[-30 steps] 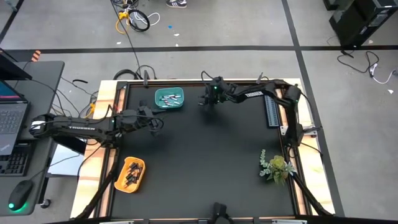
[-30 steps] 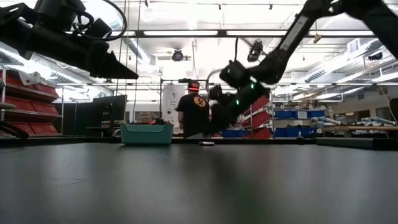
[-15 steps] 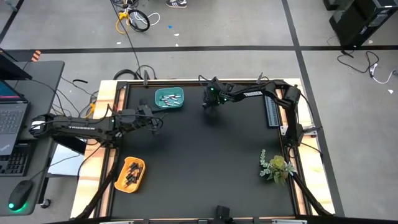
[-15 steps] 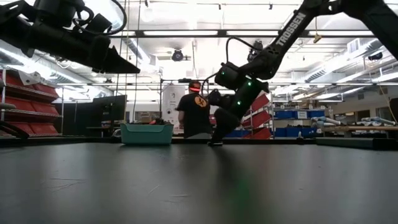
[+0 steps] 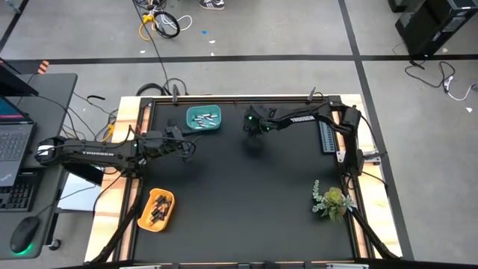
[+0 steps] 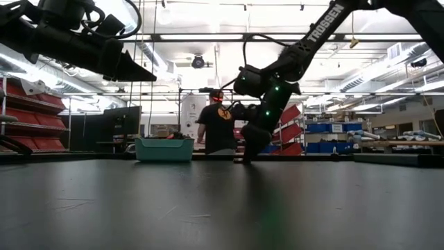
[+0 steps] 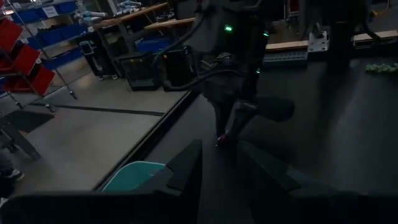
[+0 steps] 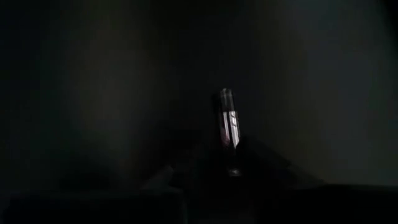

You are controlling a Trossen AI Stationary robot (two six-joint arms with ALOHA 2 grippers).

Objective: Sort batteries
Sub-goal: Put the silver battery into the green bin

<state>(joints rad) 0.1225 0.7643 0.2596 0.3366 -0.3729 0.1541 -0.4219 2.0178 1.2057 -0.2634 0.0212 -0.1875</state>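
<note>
High view: teal bin [image 5: 203, 119] w/ silver batteries [image 5: 202, 117], yellow bin [image 5: 156, 210] w/ dark batteries [image 5: 157, 208]

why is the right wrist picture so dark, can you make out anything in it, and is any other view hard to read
Right wrist view: nearly black, the camera close over the dark mat; only a slim reddish battery catches a glint. Low view: bright ceiling lights leave both arms as silhouettes. Left wrist view: dim, with a green lamp glowing on the right arm. High view: evenly lit.

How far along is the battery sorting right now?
Mostly done, it seems: batteries already lie in the teal bin and the yellow bin. In hand: the right gripper is down on the mat at one red battery. The left gripper waits mid-air. No other loose batteries are visible.
</note>
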